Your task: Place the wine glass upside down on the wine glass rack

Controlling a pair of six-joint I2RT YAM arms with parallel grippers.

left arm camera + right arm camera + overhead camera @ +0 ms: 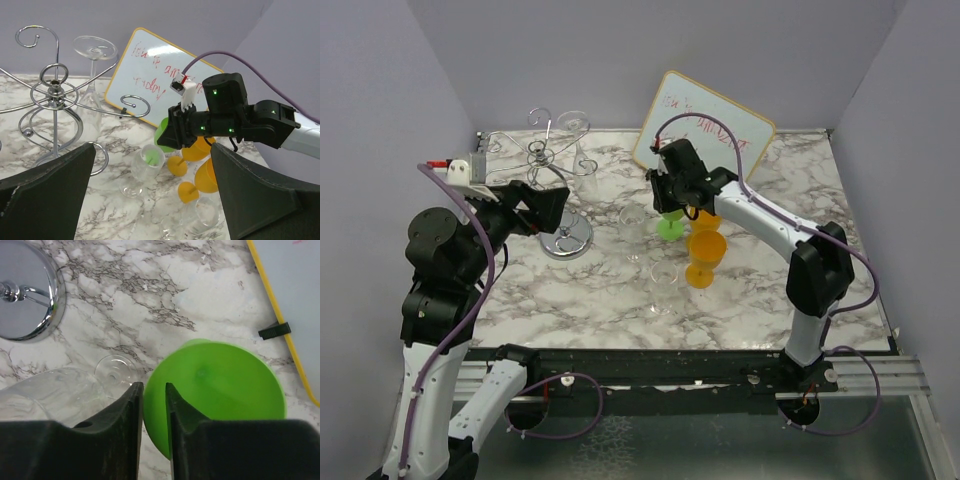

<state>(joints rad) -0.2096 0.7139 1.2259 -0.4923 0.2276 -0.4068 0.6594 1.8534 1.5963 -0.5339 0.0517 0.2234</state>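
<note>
Whiteboard (705, 135) scrawl in red is unreadable; right gripper (154, 387) pinches the green glass (220, 385) rim, left gripper (152, 150) gapes wide

Rack (567, 237) left of cups (705, 255); whiteboard (710, 125) apparently propped behind.

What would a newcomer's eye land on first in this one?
The bright green wine glass mid-table, with the right gripper at its rim and orange glasses beside it. At back left, the silver wire wine glass rack carries one clear wine glass hung upside down; the left gripper is open near it.
</note>
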